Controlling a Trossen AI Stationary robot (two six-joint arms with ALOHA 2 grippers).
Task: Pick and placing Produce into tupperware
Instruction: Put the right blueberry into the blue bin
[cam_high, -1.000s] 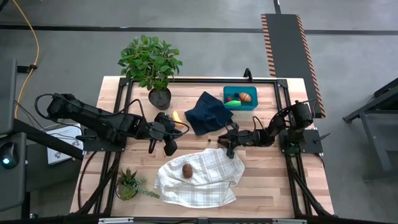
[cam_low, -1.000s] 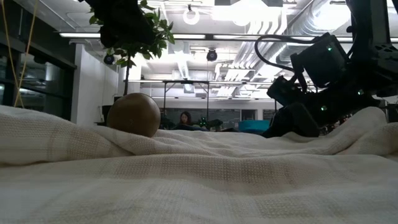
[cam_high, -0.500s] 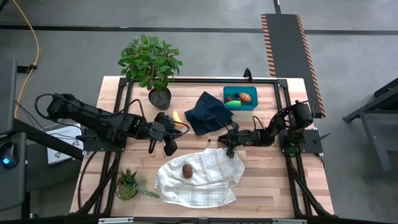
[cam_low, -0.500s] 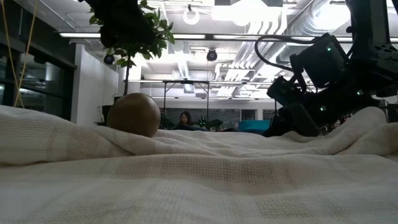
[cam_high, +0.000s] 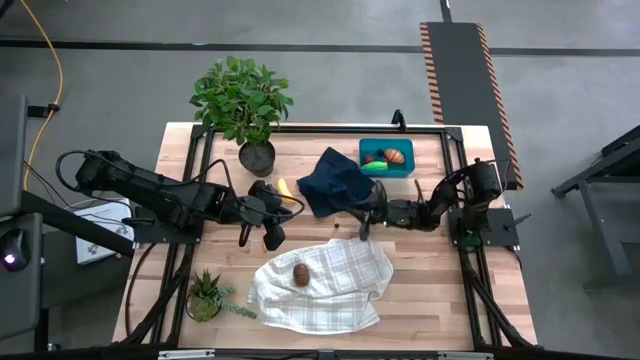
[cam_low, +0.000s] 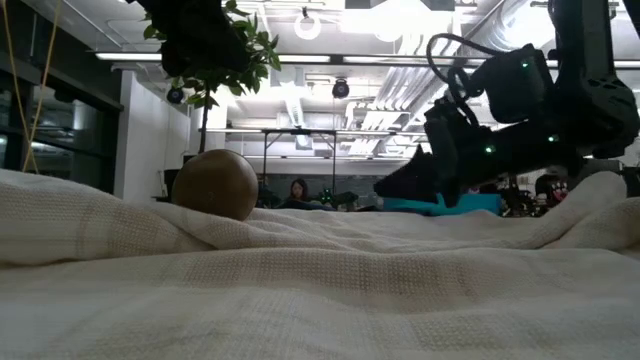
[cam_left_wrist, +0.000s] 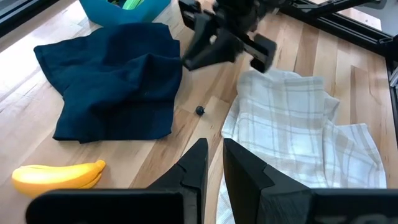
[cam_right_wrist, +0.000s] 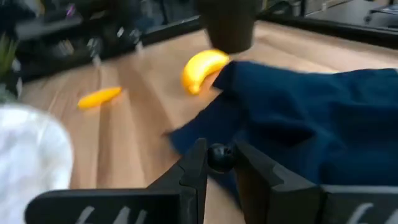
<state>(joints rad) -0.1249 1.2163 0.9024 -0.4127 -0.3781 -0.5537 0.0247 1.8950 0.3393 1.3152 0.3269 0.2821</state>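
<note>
My right gripper (cam_high: 362, 224) hovers between the dark navy cloth (cam_high: 335, 180) and the white checked cloth (cam_high: 320, 285), shut on a tiny dark cherry (cam_right_wrist: 219, 157). Another small dark cherry (cam_left_wrist: 199, 110) lies on the bare wood. The teal tupperware (cam_high: 402, 171) at the far right holds a green and an orange piece. A brown kiwi (cam_high: 300, 274) rests on the checked cloth. The yellow banana (cam_high: 285, 188) lies on the wood beside my left gripper (cam_high: 270, 232), which is shut and holds nothing. My right gripper pinches the tiny dark cherry (cam_right_wrist: 219, 157) between its two fingers. The fingers (cam_right_wrist: 193, 163) come nearly level from the table's right side. The cherry is lifted clear of the table, over the near edge of the navy cloth.
A potted plant (cam_high: 243, 100) stands at the far left and a small one (cam_high: 207, 295) at the near left corner. An orange piece (cam_right_wrist: 99, 97) lies on the wood near the banana. Bare wood shows between the two cloths.
My right gripper has risen off the checked cloth's far edge and swung toward the far edge and the navy cloth, its fingers tipping up toward level.
</note>
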